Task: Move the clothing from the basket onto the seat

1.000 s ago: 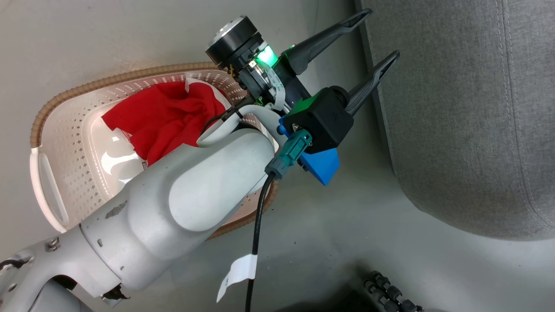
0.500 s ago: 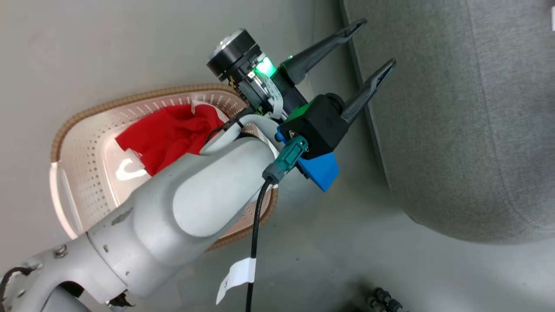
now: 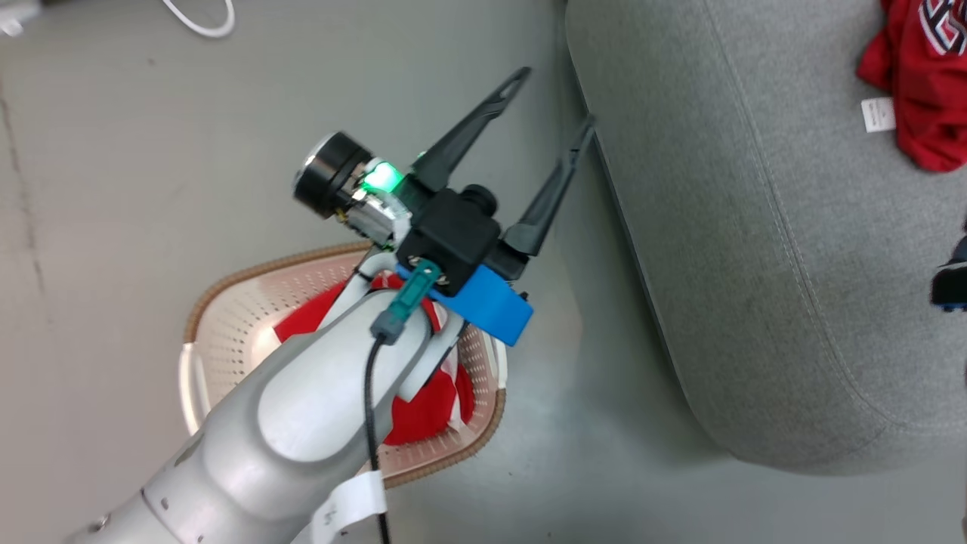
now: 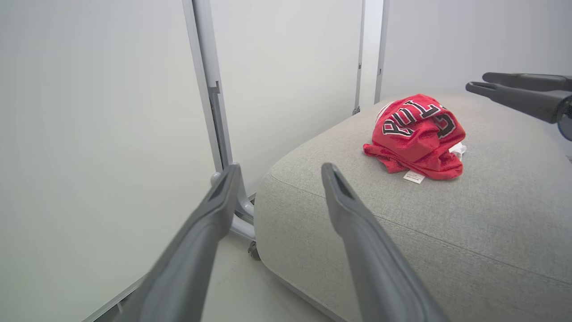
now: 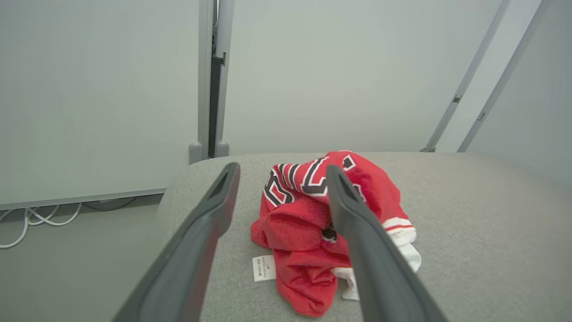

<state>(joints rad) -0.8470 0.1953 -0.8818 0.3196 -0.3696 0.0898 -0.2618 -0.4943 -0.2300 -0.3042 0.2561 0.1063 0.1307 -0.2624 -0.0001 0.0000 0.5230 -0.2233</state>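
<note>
The basket [image 3: 249, 276] stands on the floor at lower left, with a red garment with white trim [image 3: 427, 423] inside, partly hidden under my left forearm. My left gripper [image 3: 555, 98] hangs open and empty above the floor between the basket and the seat [image 3: 755, 264]. The left wrist view has its fingers [image 4: 280, 172] spread before the seat's corner [image 4: 447, 214]. A red jersey [image 3: 922, 83] with black lettering lies crumpled on the seat [image 5: 491, 223]. My right gripper [image 5: 282, 172] is open over the seat, back from that jersey [image 5: 304, 223], holding nothing, and its fingers [image 4: 478, 82] point at the jersey [image 4: 415, 134].
Pale wall panels with metal posts [image 4: 210, 89] stand behind the seat. White cables [image 5: 27, 219] lie on the floor by the wall, and a white cable loop [image 3: 200, 19] shows at the head view's top left. Grey floor [image 3: 589, 423] separates basket and seat.
The head camera has turned, so the basket sits lower in the picture and the jersey on the seat has come into view. My left gripper stays open and empty.
</note>
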